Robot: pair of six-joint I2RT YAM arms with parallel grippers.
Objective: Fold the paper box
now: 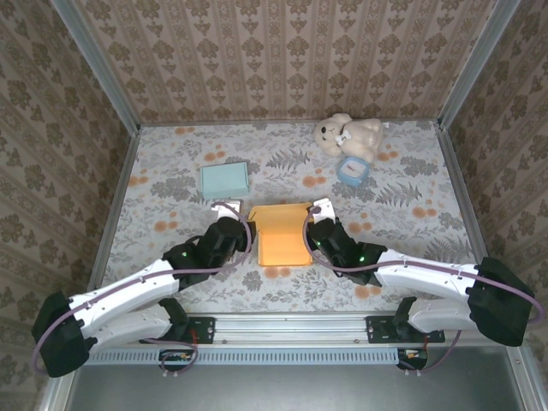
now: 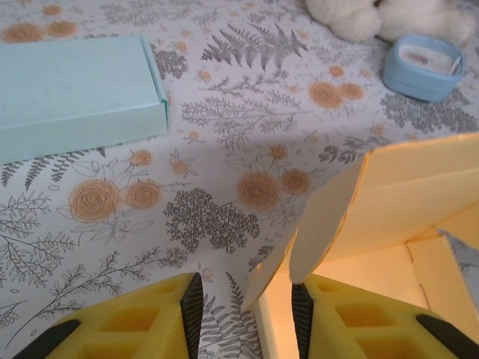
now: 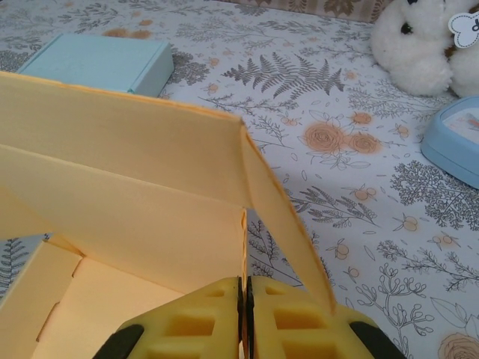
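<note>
The paper box (image 1: 284, 235) is a yellow-orange cardboard box, partly folded, lying in the middle of the table between both arms. My left gripper (image 1: 245, 228) is at its left side. In the left wrist view that gripper (image 2: 245, 295) stands open; the raised left wall flaps (image 2: 329, 224) reach into the gap, loose, close to the right pad (image 2: 301, 314). My right gripper (image 1: 312, 231) is at the box's right side. In the right wrist view it (image 3: 245, 288) is shut on the upright edge of the box wall (image 3: 135, 187), with a side flap (image 3: 288, 224) slanting off to the right.
A pale teal box (image 1: 224, 179) lies behind the left gripper. A white plush toy (image 1: 347, 134) and a small blue container (image 1: 350, 170) sit at the back right. Patterned walls enclose the floral tabletop (image 1: 411, 214).
</note>
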